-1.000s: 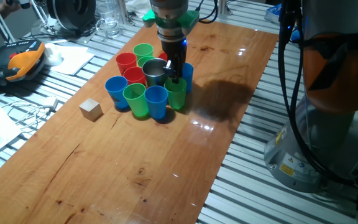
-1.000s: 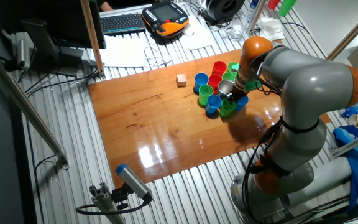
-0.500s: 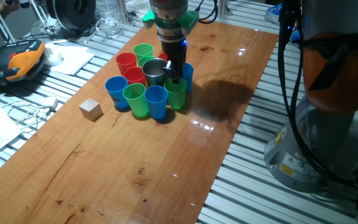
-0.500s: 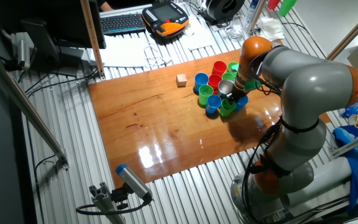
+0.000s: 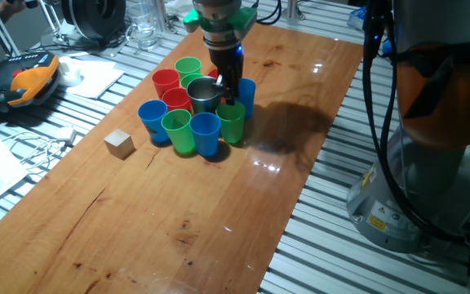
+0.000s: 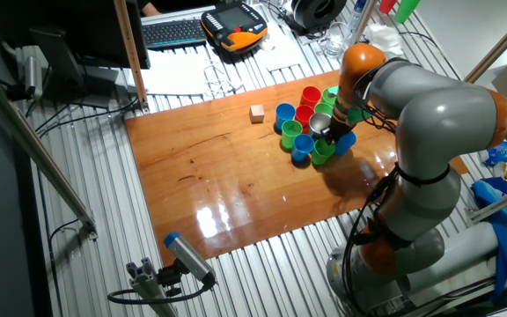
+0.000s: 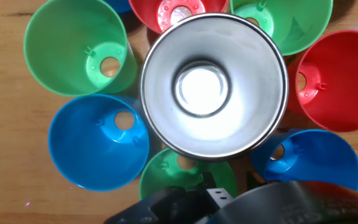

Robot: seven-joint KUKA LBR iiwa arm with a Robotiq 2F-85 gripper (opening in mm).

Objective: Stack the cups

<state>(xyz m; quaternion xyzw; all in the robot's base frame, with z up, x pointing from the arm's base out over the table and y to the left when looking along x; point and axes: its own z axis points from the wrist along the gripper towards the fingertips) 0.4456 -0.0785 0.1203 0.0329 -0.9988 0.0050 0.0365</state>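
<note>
No readable writing or brand marks anywhere on the cups. The gripper (image 5: 228,90) hangs right at the rim of the steel cup (image 5: 203,95), which sits in the middle of the cluster on the wooden table (image 5: 178,220); whether the fingers are clamping that rim or spread, I can't tell. Count from the fixed view: three blue, four green and at least two red cups. One wooden cube (image 5: 119,144) sits apart, off beside the cluster.
</note>
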